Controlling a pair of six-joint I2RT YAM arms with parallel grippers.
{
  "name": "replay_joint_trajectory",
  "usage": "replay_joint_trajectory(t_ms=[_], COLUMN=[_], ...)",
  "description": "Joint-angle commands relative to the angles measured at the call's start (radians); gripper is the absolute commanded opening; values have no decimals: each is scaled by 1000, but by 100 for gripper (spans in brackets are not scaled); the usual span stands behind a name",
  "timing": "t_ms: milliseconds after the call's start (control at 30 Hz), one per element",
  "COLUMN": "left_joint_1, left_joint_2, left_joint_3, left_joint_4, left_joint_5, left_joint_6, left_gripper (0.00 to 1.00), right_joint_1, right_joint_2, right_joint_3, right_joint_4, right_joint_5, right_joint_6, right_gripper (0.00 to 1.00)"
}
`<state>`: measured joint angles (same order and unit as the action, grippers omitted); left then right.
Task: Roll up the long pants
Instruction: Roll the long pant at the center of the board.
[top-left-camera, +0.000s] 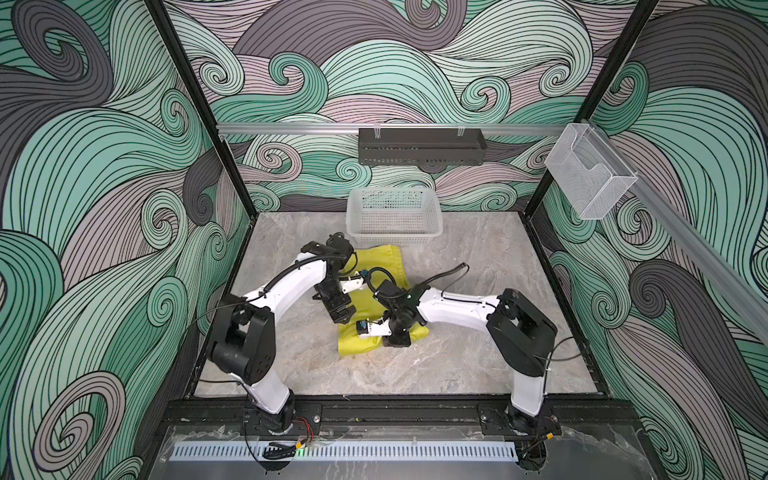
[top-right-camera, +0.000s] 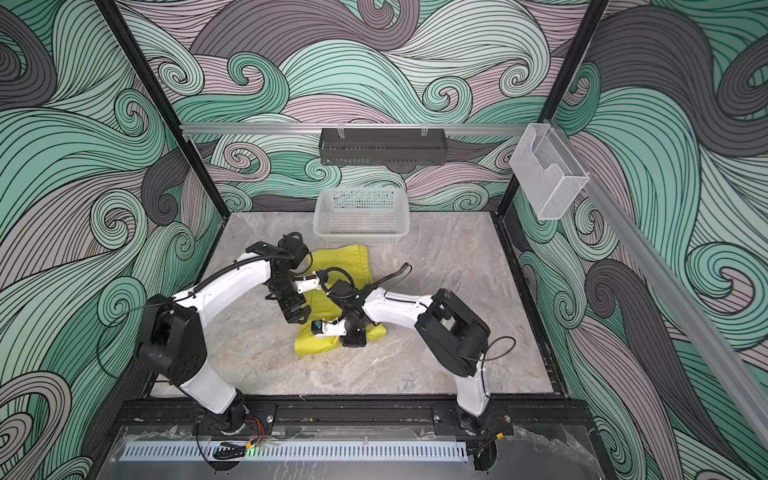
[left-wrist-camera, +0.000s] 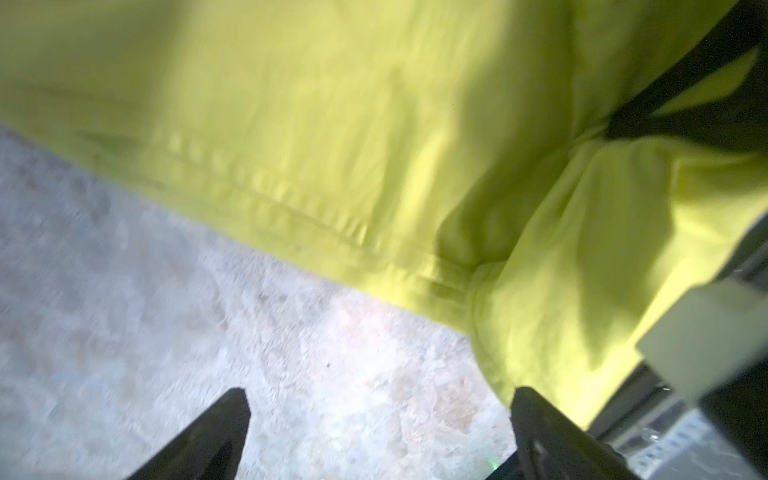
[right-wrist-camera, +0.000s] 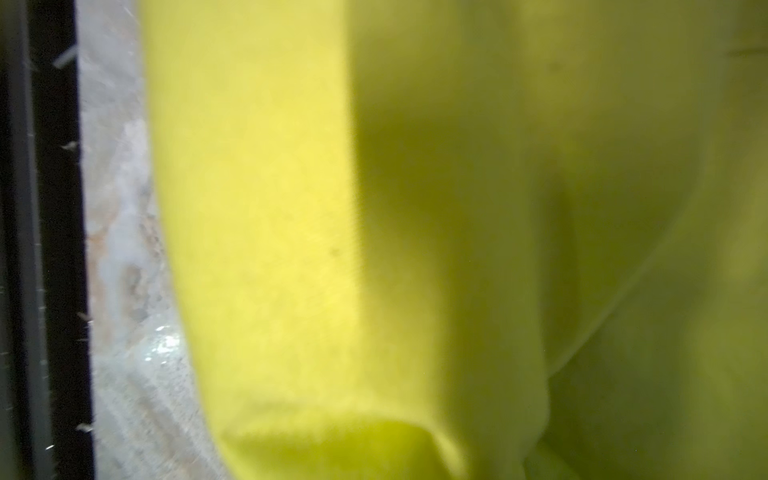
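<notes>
The long pants (top-left-camera: 384, 266) (top-right-camera: 351, 266) are bright yellow-green and lie folded lengthwise mid-table, from the basket toward me. My left gripper (top-left-camera: 343, 318) (top-right-camera: 296, 318) hangs beside their left edge. In the left wrist view it (left-wrist-camera: 380, 415) is open over bare stone, one fingertip (left-wrist-camera: 536, 415) at the hem of the pants (left-wrist-camera: 332, 145). My right gripper (top-left-camera: 397, 340) (top-right-camera: 353, 341) is pressed onto the near end of the pants. In the right wrist view a raised fold of the pants (right-wrist-camera: 270, 208) fills the picture and hides the fingers.
A white mesh basket (top-left-camera: 394, 216) (top-right-camera: 361, 216) stands at the back, touching the far end of the pants. A black tray (top-left-camera: 422, 145) hangs on the back rail, and a clear holder (top-left-camera: 590, 178) on the right rail. The grey stone table (top-left-camera: 478, 332) is framed by black rails.
</notes>
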<state>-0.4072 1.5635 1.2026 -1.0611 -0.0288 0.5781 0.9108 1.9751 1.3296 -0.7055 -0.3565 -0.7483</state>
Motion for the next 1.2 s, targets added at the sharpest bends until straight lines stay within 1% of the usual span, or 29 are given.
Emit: replay_joint_trajectory(t_ms=[0,33,67,133,167,267,333,367,500,600,700,867,933,1000,1100,1133,1167], left_joint_1=[-20,-43,-90,-207,-279,-427,-504,-542,-654,-731,-773,-810,-822,-837,-888,-894,-891], left_joint_2=[-131,-194,-256,-371,-423,-508,-506,-493,-397,-317,-234,-93,-62,-45,-53,-61,-64], left_joint_3=[-82,-104,-140,-223,-258,-337,-367,-382,-425,-385,-367,-370,-372,-376,-401,-418,-432], left_joint_4=[89,87,101,153,173,238,232,221,220,216,254,349,383,417,516,568,607], left_joint_5=[-192,-182,-180,-171,-177,-169,-136,-140,-239,-298,-309,-414,-484,-579,-760,-794,-800], left_joint_6=[-40,-9,33,125,149,132,123,112,62,5,-18,-84,-119,-158,-198,-204,-205], left_gripper=[99,99,99,99,99,99,99,99,99,98,99,98,99,99,99,99,99], right_joint_1=[-25,-32,-42,-56,-59,-77,-99,-111,-155,-167,-167,-160,-157,-157,-158,-156,-155], right_joint_2=[146,193,239,311,348,419,442,453,486,529,580,608,612,618,636,644,645], right_joint_3=[144,197,246,323,356,435,468,487,531,564,592,578,583,596,617,621,622], right_joint_4=[-410,-480,-531,-615,-669,-783,-847,-887,-973,-1030,-1080,-1091,-1090,-1090,-1091,-1093,-1094], right_joint_5=[-236,-261,-292,-361,-394,-473,-540,-573,-626,-652,-664,-663,-665,-664,-658,-658,-658], right_joint_6=[-38,-54,-56,-67,-81,-126,-160,-182,-191,-211,-245,-272,-278,-278,-278,-278,-280], right_gripper=[0,0,0,0,0,0,0,0,0,0,0,0,0,0,0,0,0])
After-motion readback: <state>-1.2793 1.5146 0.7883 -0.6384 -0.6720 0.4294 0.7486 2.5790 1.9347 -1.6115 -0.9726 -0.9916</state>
